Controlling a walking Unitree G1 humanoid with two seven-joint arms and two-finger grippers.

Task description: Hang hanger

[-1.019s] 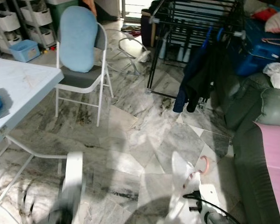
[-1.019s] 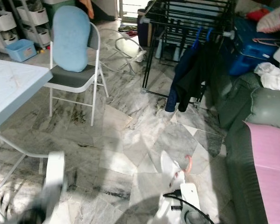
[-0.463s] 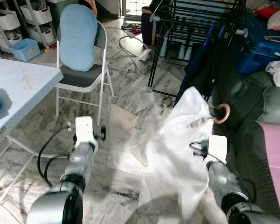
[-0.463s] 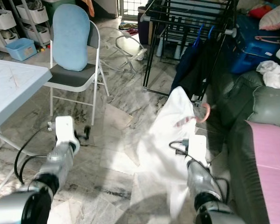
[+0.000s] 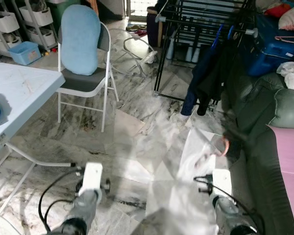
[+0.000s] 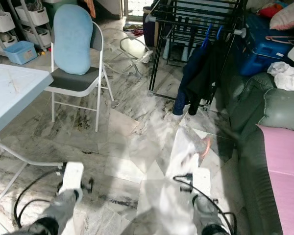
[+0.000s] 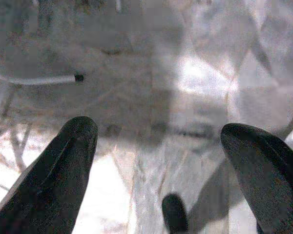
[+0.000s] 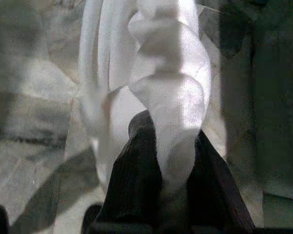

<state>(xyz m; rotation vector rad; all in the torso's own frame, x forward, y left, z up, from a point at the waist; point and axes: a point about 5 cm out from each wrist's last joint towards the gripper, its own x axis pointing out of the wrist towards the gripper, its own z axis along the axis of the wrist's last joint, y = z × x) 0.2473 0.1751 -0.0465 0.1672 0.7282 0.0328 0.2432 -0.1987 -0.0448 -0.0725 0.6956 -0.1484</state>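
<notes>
A white garment on a pink hanger hangs blurred low over the floor, in front of my right arm. In the right wrist view my right gripper is shut on the white cloth, which bulges between the two black fingers. The black drying rack stands further ahead, with dark clothes on blue hangers at its near rail. My left arm is low on the left. Its gripper is open over bare floor, holding nothing.
A white folding chair with a blue cushion stands ahead on the left, beside a white table. A dark green sofa with a pink cover runs along the right. Marble floor lies open between me and the rack.
Both arms have dropped from their raised position half a second ago. The white garment and pink hanger have come down with the right gripper, away from the rack's height.
</notes>
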